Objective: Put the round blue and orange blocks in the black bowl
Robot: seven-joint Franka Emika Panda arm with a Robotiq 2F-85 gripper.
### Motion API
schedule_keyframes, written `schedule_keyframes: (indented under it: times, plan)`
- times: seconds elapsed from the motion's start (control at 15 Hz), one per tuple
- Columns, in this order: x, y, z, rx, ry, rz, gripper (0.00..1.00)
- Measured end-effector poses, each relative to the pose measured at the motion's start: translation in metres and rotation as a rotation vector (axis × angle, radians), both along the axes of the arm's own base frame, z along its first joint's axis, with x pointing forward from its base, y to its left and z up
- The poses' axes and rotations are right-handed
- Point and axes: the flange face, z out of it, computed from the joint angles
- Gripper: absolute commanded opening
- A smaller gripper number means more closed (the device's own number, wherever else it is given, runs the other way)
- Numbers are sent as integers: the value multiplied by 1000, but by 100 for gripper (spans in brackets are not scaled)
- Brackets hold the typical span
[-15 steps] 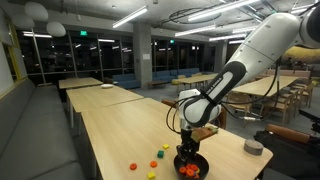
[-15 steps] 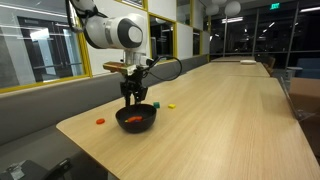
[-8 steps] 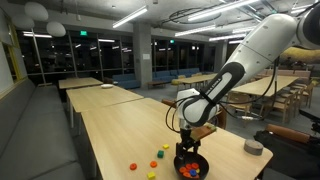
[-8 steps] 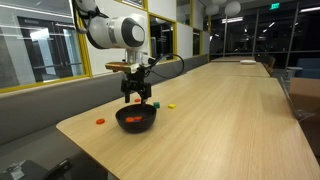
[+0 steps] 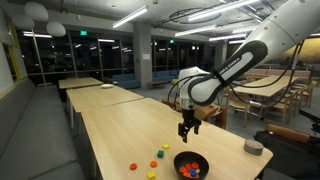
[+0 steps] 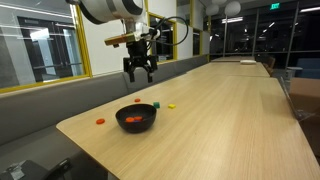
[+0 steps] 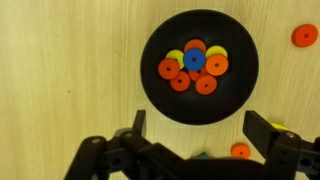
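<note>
black bowl (image 7: 240, 85) below gripper (image 7: 196, 128), blue block (image 7: 194, 59) inside

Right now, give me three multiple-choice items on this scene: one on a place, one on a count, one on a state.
1. Where does the blue round block lie?
A. In the black bowl
B. Outside the bowl
C. Between the gripper's fingers

2. How many blue blocks does the wrist view show in the bowl?
A. None
B. One
C. Three

3. How does the gripper stand?
A. Shut on a block
B. Resting inside the bowl
C. Open and empty, above the bowl

Answers:
1 A: it sits well inside the rim.
2 B: a single blue disc shows there.
3 C: its fingers are spread with nothing between them, clear of the bowl.
</note>
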Motion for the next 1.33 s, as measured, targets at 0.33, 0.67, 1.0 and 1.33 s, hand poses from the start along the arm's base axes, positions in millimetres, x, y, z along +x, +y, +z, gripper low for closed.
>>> schedule_keyframes:
  times: [0.33, 0.67, 1.0, 1.33]
  plan:
    - [-35, -28, 71, -51, -26, -19, 100]
    - [-82, -57, 119, -48, -14, -34, 100]
    - [-116, -81, 138, 18, -27, 11, 100]
    - [-141, -99, 143, 34, -55, 10, 100]
